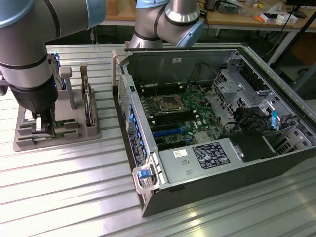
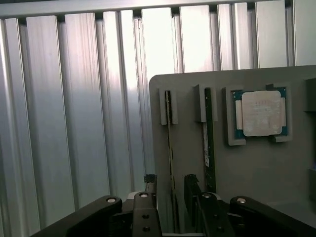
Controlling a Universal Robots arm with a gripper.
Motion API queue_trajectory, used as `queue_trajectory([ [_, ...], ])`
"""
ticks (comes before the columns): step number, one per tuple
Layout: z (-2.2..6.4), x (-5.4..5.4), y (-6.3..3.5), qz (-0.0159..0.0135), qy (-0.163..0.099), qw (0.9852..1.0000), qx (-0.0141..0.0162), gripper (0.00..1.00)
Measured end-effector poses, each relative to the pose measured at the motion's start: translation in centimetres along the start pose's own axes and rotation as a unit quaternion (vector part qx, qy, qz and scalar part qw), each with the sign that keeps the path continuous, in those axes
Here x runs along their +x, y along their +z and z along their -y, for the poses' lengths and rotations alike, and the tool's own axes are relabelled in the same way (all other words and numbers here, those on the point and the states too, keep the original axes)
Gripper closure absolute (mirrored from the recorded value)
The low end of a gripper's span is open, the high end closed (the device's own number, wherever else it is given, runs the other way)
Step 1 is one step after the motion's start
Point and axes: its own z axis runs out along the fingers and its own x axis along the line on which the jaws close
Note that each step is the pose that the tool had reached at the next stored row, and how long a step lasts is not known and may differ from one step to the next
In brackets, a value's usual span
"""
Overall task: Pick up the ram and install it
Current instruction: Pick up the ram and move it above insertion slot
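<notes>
Jaws apart, your gripper (image 2: 171,185) straddles the ram (image 2: 170,148). The holder (image 2: 256,177) props it on edge, seemingly for an easy pinch.

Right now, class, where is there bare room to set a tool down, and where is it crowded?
Bare table on the camera's side of the holder and computer case. Crowded: the holder under the gripper, inside the case.

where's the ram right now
The ram stands on edge in the grey holder tray at the exterior view's left, with another card between it and the processor chip.
</notes>
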Motion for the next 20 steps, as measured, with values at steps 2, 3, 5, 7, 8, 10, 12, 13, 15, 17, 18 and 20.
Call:
queue_trajectory([
  [2,0.00,0.00,0.17,0.0000,0.000,1.0000,0.0000,0.64],
  [3,0.00,0.01,0.16,-0.0001,0.000,1.0000,-0.0001,0.64],
  [5,0.00,0.00,0.17,0.0000,0.000,1.0000,0.0000,0.64],
  [7,0.00,0.00,0.17,0.0000,0.000,1.0000,0.0000,0.64],
  [8,-0.06,0.01,0.18,0.0000,0.000,1.0000,0.0000,0.64],
  [10,-0.29,0.02,0.18,0.0000,0.000,1.0000,0.0000,0.64],
  [12,-0.50,0.04,0.18,0.0000,0.000,1.0000,0.0000,0.64],
  [13,-0.55,0.04,0.18,0.0000,0.000,1.0000,0.0000,0.64],
  [15,-0.62,0.05,0.18,0.0000,0.000,1.0000,0.0000,0.64],
  [17,-0.73,0.05,0.19,0.0000,0.000,1.0000,0.0000,0.64],
  [18,-0.80,0.06,0.19,0.0000,0.000,1.0000,0.0000,0.64],
  [20,-0.85,0.06,0.19,0.0000,0.000,1.0000,0.0000,0.64],
])
